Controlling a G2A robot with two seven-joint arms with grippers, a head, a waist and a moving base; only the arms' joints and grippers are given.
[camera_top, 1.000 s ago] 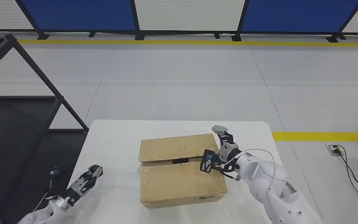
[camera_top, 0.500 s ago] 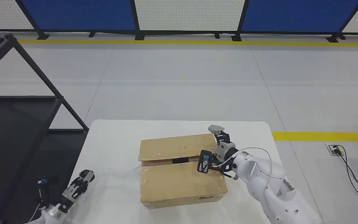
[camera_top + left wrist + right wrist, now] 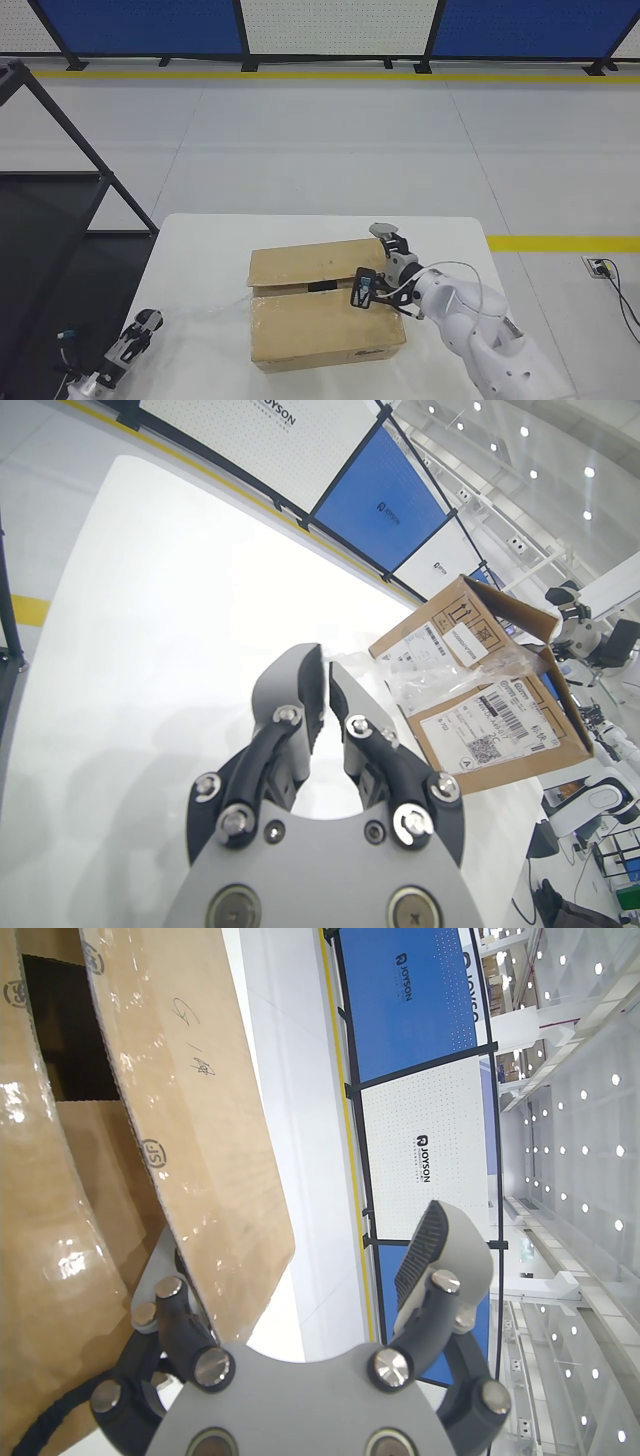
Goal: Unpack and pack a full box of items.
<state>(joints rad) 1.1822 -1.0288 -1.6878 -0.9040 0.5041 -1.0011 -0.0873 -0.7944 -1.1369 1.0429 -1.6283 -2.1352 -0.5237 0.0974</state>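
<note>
A brown cardboard box (image 3: pixel 325 305) lies mid-table, its two top flaps standing apart with an open gap between them. My right gripper (image 3: pixel 375 262) stands open at the far flap's right corner. In the right wrist view the gripper (image 3: pixel 310 1253) has that flap (image 3: pixel 190 1103) between its fingers, one ribbed pad (image 3: pixel 435 1248) standing free in the air. My left gripper (image 3: pixel 148 320) sits near the table's front left corner. In the left wrist view the gripper (image 3: pixel 327 665) is shut on a strip of clear tape (image 3: pixel 440 680). The tape stretches back to the box's labelled side (image 3: pixel 480 710).
The white table (image 3: pixel 200 250) has bare room left of and behind the box. A black metal rack (image 3: pixel 60 200) stands off the table's left side. Blue and white partition panels (image 3: pixel 330 25) line the far floor.
My left gripper has drawn back toward the table's front left corner, pulling the clear tape out from the box. The right gripper has edged slightly left along the flap.
</note>
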